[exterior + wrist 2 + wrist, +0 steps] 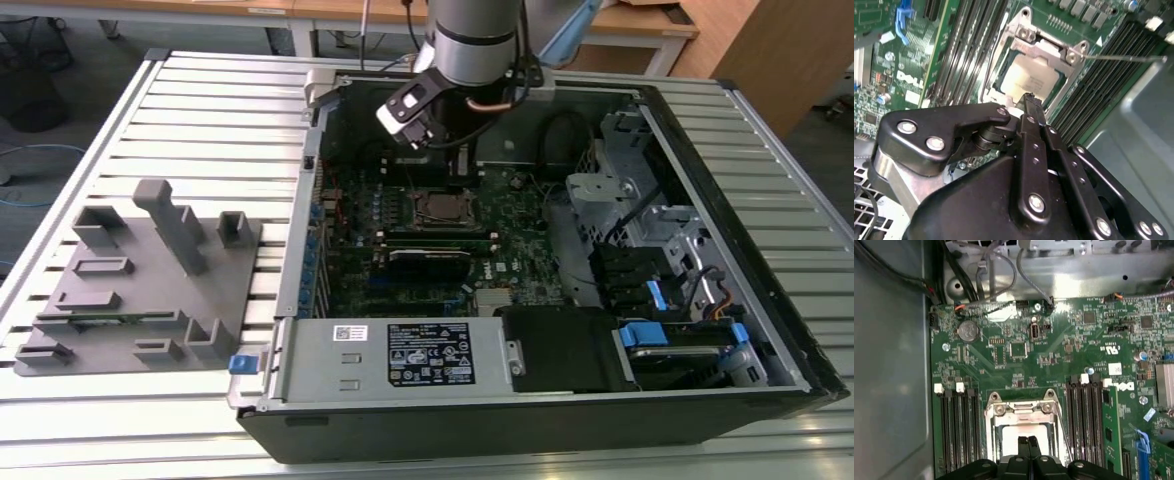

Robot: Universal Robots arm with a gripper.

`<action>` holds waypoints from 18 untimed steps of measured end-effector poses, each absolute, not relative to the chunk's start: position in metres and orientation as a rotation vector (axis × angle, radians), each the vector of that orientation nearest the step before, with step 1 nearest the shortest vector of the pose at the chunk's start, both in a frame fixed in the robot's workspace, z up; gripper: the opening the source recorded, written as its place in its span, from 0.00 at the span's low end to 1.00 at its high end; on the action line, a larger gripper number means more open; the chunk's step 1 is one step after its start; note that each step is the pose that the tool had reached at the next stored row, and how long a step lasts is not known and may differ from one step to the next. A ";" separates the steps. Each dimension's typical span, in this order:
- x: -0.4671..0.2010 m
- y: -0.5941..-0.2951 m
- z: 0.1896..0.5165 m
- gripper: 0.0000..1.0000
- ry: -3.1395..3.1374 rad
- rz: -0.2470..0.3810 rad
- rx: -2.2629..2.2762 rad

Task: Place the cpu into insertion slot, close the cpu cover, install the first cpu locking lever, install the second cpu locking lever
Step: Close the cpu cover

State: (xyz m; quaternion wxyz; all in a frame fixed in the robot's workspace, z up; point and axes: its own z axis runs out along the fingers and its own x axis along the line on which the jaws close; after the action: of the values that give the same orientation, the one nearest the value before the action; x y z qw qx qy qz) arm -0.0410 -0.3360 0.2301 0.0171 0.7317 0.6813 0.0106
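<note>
The cpu (1010,432) is seated in the insertion slot (415,208) on the green board (1054,350), and the cpu cover (1021,411) is laid down around it. The gripper (1028,441) is parked right over the chip, jaws pinched together with nothing held. Contact can't be told. Memory slots (956,427) are lined up on either side.

You have the computer case (534,432) lying open on the slatted table (200,100), with the fixture block (174,235) beside it on the exterior view's left. Inside, the power supply box (400,355) sits along the wall nearest that camera. The cpu (1024,430) lies in the insertion slot (445,208), under the cpu cover (1021,409). Memory slots (956,430) flank it on both sides. The gripper (1028,441) hangs just above the cpu.
</note>
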 end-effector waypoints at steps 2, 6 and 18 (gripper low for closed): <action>-0.045 -0.336 0.230 0.11 2.117 0.033 2.274; -0.051 -0.337 0.229 0.11 2.117 0.034 2.274; -0.056 -0.337 0.227 0.11 2.116 0.034 2.274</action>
State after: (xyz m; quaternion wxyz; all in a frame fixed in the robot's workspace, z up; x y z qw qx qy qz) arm -0.0561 -0.3366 0.2270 0.0175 0.7319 0.6811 0.0111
